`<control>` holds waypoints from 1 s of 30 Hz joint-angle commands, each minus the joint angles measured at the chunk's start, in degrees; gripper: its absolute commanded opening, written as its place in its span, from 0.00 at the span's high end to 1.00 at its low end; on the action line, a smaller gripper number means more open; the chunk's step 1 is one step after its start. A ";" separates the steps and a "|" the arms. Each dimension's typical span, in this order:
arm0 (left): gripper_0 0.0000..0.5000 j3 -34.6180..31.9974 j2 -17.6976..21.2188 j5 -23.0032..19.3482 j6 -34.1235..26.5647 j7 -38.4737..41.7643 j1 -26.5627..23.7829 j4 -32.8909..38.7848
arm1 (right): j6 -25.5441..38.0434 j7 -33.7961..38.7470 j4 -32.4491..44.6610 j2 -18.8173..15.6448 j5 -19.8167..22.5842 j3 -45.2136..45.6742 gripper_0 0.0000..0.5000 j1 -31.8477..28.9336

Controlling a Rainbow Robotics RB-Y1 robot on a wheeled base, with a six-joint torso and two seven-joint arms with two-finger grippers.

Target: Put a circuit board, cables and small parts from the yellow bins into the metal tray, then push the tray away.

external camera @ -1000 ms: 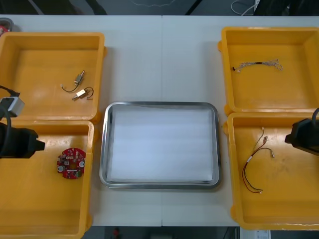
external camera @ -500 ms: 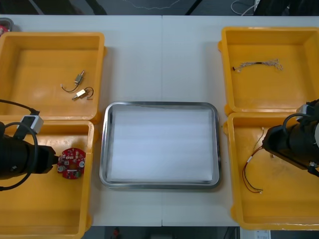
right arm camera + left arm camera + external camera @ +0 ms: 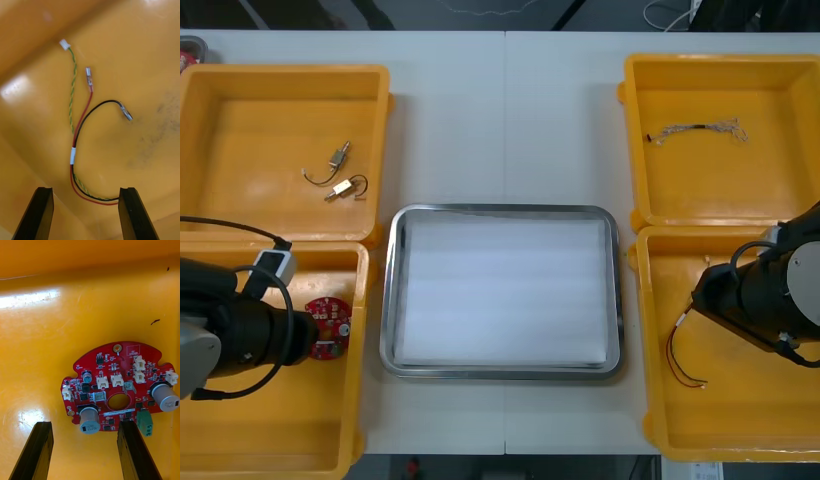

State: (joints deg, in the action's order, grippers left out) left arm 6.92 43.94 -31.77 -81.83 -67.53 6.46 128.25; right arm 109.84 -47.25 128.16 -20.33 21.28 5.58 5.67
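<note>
My left gripper (image 3: 84,424) hung wide open and empty, the circuit board (image 3: 118,390) just ahead of its fingers, in the lower-left bin (image 3: 270,420). My right gripper (image 3: 84,189), equally open, straddled the cable (image 3: 73,150) at lower right.

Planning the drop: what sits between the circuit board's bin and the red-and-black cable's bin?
The metal tray, as the front view shows; the left tool is open over the circuit board, the right tool open over the cable.
</note>
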 commanded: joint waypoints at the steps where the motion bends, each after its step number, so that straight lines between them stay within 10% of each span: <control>1: 0.00 1.17 -0.96 1.18 0.88 2.05 2.06 1.66 | 0.16 3.39 -0.98 0.73 0.34 -0.75 0.00 -1.19; 30: 0.00 3.28 -1.49 3.56 6.07 1.97 3.56 -2.12 | -11.40 8.05 -8.72 0.99 1.13 -4.97 0.00 -1.36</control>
State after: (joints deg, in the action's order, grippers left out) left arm 9.55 43.38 -28.74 -76.60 -67.53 8.25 125.69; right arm 98.99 -41.45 119.14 -20.08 21.77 1.71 5.41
